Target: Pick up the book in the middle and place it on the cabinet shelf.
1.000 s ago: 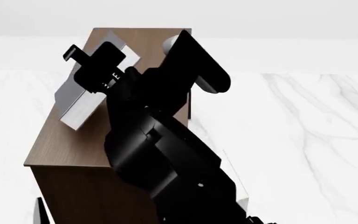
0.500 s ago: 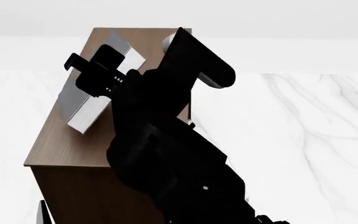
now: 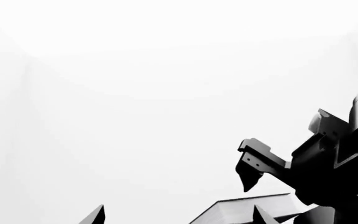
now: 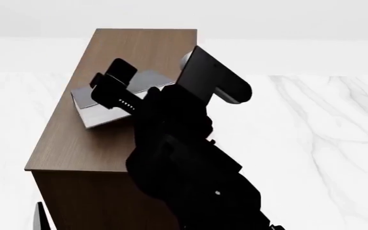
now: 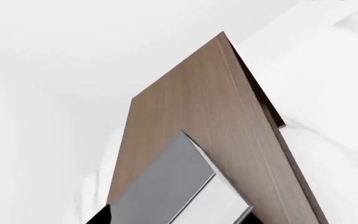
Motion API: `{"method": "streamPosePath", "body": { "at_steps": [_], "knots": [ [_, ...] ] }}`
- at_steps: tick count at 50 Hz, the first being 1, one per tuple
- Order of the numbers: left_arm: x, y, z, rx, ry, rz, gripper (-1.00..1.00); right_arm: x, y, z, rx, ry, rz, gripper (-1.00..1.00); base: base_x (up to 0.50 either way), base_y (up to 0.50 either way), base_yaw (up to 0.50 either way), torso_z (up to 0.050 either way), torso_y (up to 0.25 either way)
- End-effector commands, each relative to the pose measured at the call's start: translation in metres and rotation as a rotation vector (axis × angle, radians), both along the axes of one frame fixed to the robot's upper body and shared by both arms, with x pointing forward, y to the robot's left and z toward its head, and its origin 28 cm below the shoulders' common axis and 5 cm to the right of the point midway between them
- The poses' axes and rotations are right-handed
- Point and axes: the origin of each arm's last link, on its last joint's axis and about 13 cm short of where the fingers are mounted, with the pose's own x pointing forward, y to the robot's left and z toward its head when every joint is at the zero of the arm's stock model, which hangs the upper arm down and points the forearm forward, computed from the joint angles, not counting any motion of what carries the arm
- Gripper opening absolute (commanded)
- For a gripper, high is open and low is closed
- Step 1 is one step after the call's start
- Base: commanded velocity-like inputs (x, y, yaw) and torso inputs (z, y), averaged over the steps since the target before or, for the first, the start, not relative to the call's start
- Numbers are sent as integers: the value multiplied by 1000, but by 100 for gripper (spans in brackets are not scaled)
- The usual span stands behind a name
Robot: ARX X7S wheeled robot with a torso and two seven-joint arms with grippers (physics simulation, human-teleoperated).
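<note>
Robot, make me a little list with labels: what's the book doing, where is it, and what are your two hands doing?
book: grey book lying flat, white page edges showing
place: on top of the brown cabinet shelf
right gripper: just above the book; whether it grips, cannot tell
left gripper: open, holding nothing
floor: white marble floor around the cabinet

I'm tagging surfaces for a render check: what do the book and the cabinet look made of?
The book: smooth matte grey covers, probably hardcover board, with white page edges. The cabinet shelf: dark brown wood or veneer, judging by its fine straight grain; matte, no glare.
</note>
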Motion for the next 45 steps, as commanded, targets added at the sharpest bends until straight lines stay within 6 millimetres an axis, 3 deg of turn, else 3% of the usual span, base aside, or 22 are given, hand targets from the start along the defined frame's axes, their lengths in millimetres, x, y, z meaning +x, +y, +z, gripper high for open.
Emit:
{"method": "streamPosePath", "body": {
  "at_steps": [1, 11, 31, 45],
  "knots": [
    [0, 0, 4, -2, 0, 3, 100, 7, -6, 1, -9, -18, -34, 100, 0, 0, 0, 0, 0],
    [1, 1, 3, -4, 1, 7, 100, 10, -19, 1, -15, -21, -76, 100, 0, 0, 0, 0, 1],
    [0, 0, 2, -2, 1, 7, 100, -10, -46, 5, -24, -32, -129, 100, 0, 0, 0, 0, 0],
    [0, -1, 1, 3, -1, 4, 100, -26, -74, -3, -42, -42, -171, 100, 0, 0, 0, 0, 0]
  ]
}}
